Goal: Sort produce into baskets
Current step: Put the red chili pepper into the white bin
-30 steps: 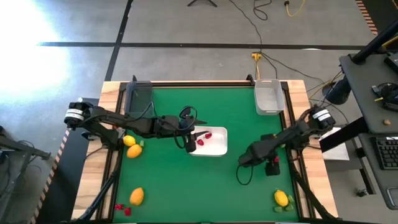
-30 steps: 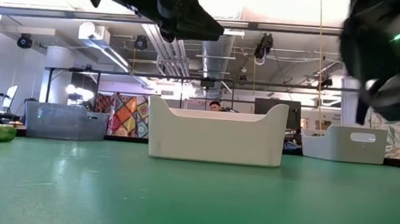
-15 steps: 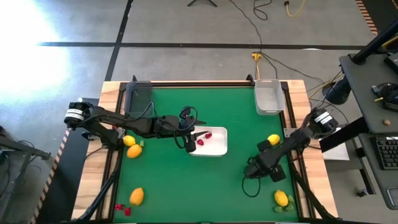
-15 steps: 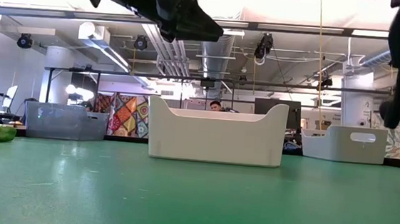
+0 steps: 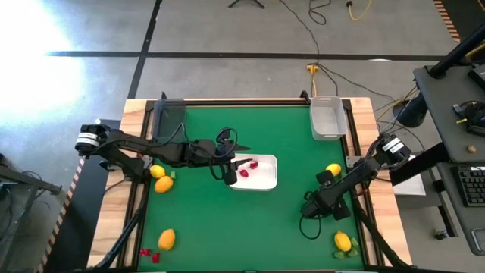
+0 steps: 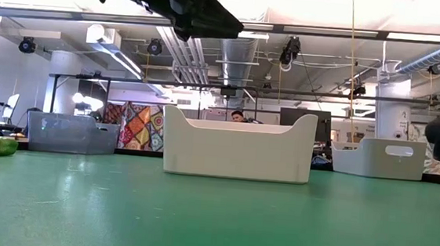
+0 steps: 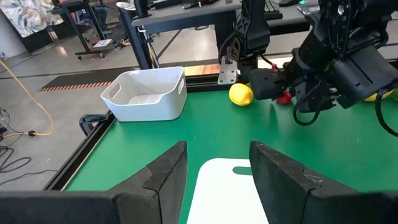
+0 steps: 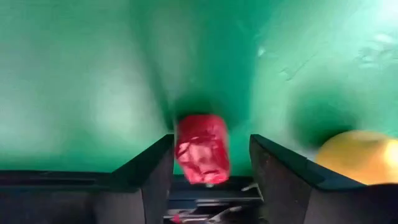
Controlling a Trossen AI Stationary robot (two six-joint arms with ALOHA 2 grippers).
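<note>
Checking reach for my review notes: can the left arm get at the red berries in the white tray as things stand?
Probably yes: the left gripper hangs open at the white tray edge, red berries uncovered beside it, nothing between.

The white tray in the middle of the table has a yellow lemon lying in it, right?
Not quite. The white tray in the middle of the table has small red berries lying in it, not a lemon; the high view shows it.
</note>
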